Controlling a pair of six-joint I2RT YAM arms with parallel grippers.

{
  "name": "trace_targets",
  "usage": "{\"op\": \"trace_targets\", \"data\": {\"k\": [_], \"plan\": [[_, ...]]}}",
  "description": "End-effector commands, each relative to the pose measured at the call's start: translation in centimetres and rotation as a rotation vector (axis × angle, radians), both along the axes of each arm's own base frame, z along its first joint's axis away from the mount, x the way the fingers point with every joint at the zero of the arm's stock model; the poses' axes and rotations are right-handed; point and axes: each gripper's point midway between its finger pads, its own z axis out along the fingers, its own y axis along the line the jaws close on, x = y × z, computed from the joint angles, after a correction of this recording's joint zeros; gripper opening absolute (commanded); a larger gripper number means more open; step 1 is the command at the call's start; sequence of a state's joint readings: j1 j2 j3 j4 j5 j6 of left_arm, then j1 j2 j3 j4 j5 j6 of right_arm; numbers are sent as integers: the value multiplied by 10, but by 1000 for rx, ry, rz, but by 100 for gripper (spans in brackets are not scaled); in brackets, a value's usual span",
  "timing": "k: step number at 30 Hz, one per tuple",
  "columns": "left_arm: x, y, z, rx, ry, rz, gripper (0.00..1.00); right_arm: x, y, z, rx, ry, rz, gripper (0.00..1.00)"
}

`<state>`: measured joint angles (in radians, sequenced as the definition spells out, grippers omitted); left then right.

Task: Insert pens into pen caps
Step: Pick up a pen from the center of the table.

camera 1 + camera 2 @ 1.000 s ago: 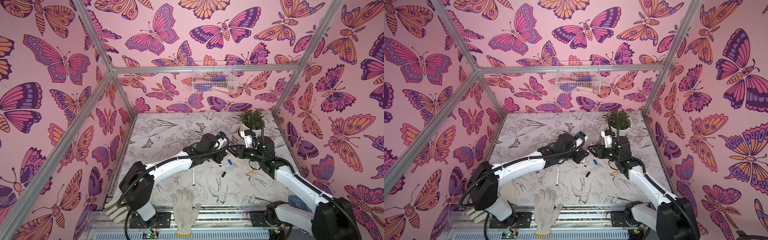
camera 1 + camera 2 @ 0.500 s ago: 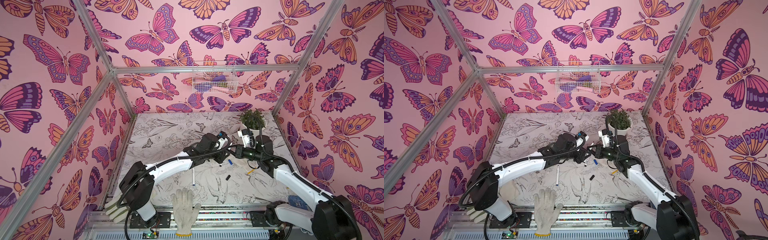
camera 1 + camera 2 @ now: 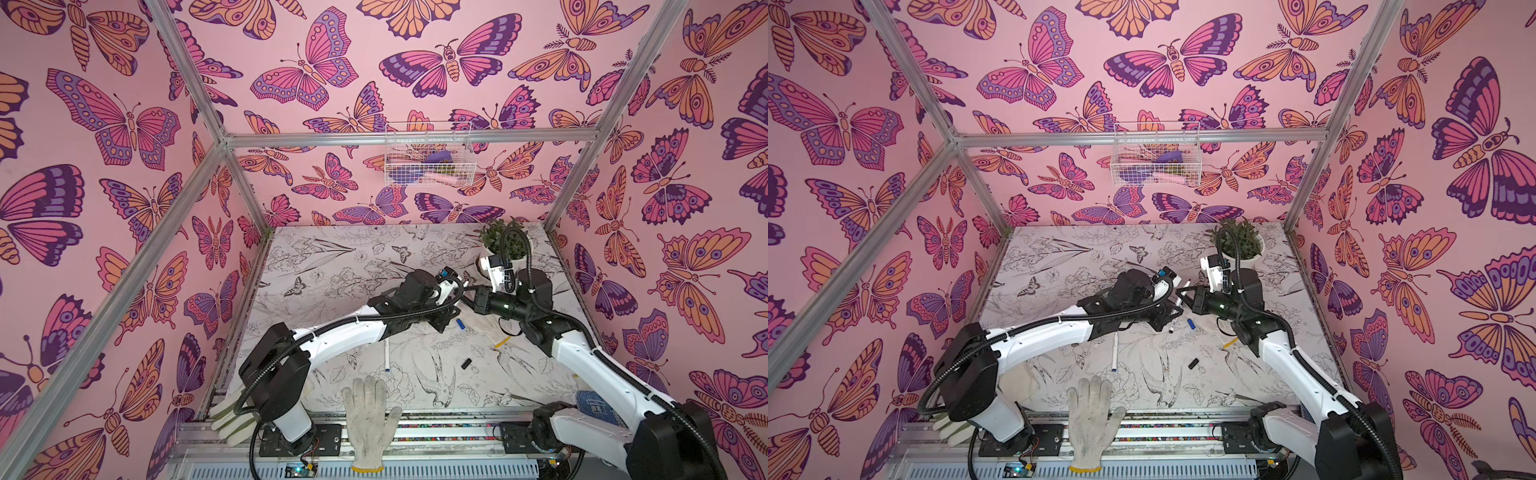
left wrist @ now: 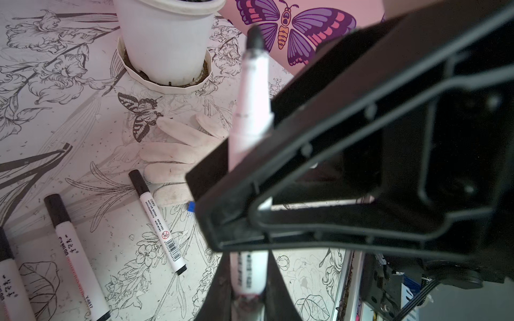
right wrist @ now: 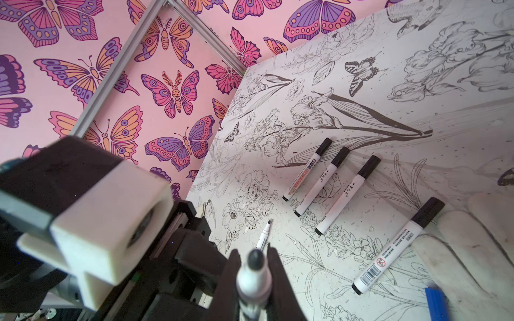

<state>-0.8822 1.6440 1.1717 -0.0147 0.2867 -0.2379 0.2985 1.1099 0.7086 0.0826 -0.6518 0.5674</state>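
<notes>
One pen, white-barrelled with a bare dark tip, hangs slanted above the table's middle, and both grippers are on it. My left gripper is shut on its labelled lower end. My right gripper is shut across the barrel just behind the tip, its fingers crossing the pen. Both top views show the two grippers meeting there. Another uncapped pen lies on the table. A blue pen cap and a black pen cap lie loose. Several capped pens lie in a row.
A potted plant stands at the back right, close behind the right wrist. One white glove lies under the right arm, another hangs over the front rail. A wire basket hangs on the back wall.
The black cap has slid or rolled across the table toward the front right. Both grippers stay together at the raised pen, with both shifted slightly right.
</notes>
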Motion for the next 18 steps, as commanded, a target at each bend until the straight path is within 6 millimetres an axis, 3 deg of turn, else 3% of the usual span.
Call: {"op": "trace_targets", "data": {"k": [1,3,7,12,15,18], "plan": [[23,15,0,-1,-13,131,0,-3,-15,-5,-116,25,-47,37],[36,35,-9,21,-4,232,0,-14,-26,-21,-201,64,-70,43],[51,76,-18,18,3,401,0,-48,-54,-65,-369,205,-127,44],[51,98,-6,0,-38,446,0,-94,-85,-110,-545,455,-161,44],[51,100,3,1,-69,437,0,-123,-64,-123,-501,632,-81,45],[53,101,13,-3,-89,427,0,-158,-70,-149,-576,852,-75,44]]}}
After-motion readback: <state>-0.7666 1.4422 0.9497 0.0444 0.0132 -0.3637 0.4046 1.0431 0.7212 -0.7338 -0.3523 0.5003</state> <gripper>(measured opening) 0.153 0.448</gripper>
